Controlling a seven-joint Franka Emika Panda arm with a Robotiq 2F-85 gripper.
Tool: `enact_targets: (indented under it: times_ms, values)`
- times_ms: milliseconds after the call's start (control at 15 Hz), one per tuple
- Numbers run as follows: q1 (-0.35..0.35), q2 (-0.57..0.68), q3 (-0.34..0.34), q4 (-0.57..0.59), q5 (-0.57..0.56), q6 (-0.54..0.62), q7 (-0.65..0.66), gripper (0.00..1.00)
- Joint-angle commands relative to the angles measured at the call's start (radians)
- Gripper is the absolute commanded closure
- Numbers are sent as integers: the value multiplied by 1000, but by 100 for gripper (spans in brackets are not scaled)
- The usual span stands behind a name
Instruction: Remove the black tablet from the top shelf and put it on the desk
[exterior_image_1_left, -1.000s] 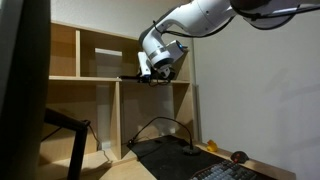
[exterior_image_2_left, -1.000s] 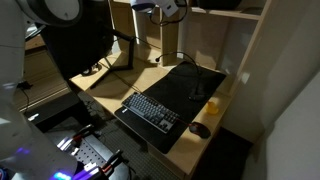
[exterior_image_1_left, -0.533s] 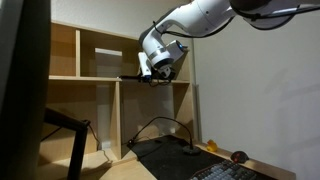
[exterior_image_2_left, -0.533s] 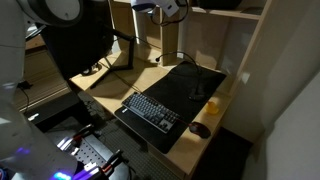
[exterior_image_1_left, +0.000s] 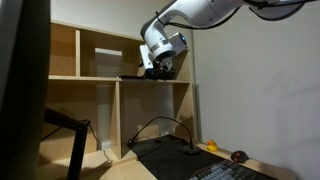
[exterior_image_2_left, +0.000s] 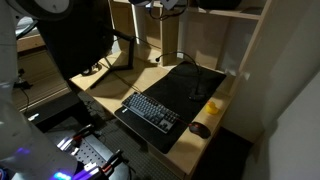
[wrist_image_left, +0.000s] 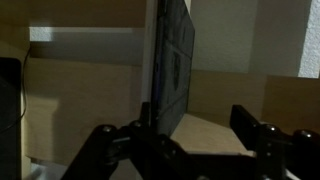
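Observation:
The black tablet (wrist_image_left: 172, 60) fills the wrist view as a dark slab, edge-on and upright in the picture. It stands between my fingers, close to the left finger (wrist_image_left: 108, 148). Pale wood shows across the wide gap to the right finger (wrist_image_left: 256, 135). My gripper (wrist_image_left: 180, 140) is open. In an exterior view the tablet (exterior_image_1_left: 130, 78) is a dark sliver lying on the board of the top shelf (exterior_image_1_left: 100, 50), with my gripper (exterior_image_1_left: 152, 70) at its right end. The desk (exterior_image_2_left: 104, 88) lies below; my gripper (exterior_image_2_left: 165, 5) is in the frame's upper half.
A black desk mat (exterior_image_2_left: 185, 85) with a keyboard (exterior_image_2_left: 152, 110) covers the middle of the desk. A mouse (exterior_image_2_left: 200, 130) and a small yellow object (exterior_image_2_left: 213, 105) lie near its right side. A dark monitor (exterior_image_2_left: 80, 40) stands at the left. Thin upright dividers (exterior_image_1_left: 78, 55) split the shelf.
The jaws have opened from their grip on the tablet's edge, and the gripper has risen slightly. The tablet still lies on the top shelf board.

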Motion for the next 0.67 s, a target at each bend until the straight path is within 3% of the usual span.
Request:
enact_targets:
  times_ms: [0, 67, 600]
  values:
    - [5, 31, 1, 15, -10, -11, 1, 26]
    - [2, 62, 12, 51, 3, 2, -9, 44]
    - [0, 99, 5, 91, -2, 30, -4, 98]
